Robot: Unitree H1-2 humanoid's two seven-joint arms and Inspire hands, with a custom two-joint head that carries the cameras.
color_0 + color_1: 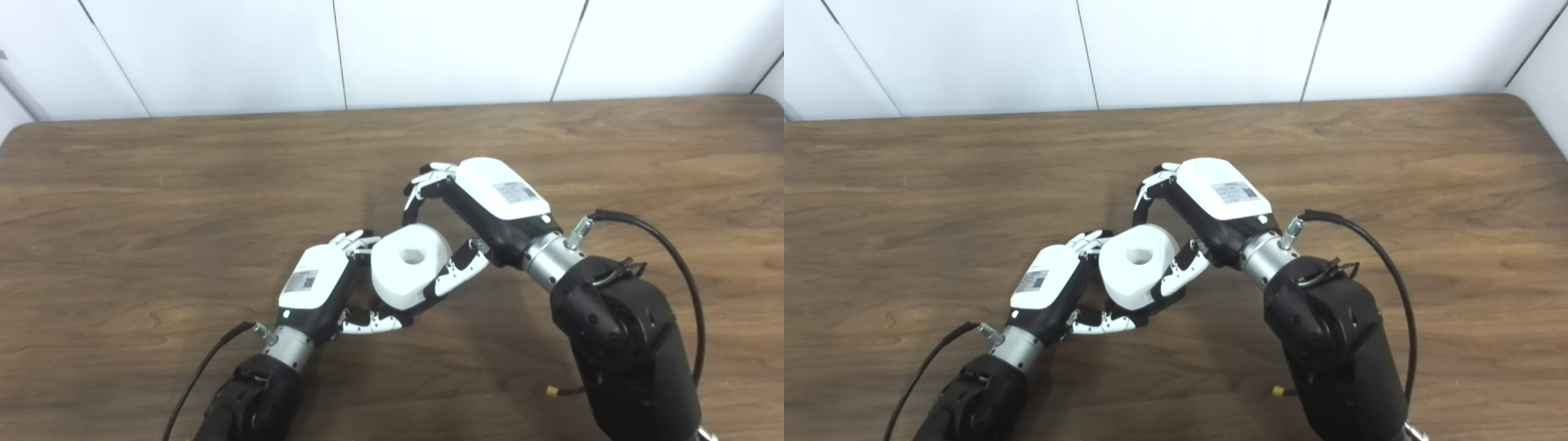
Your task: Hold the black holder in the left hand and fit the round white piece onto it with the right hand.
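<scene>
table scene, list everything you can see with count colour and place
round white piece: one, white with a centre hole, held up between the two hands
black holder: not clearly visible, perhaps hidden under the piece
table: one, brown wood, fills the view
wall panels: white, behind the table
left hand: one, white and black, closed around the piece from the left
right hand: one, white and black, thumb against the piece, fingers curled apart

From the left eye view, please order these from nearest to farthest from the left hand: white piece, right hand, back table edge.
1. White piece: touching the left hand, on its right.
2. Right hand: beyond the piece, upper right.
3. Back table edge: far, by the wall.
</scene>
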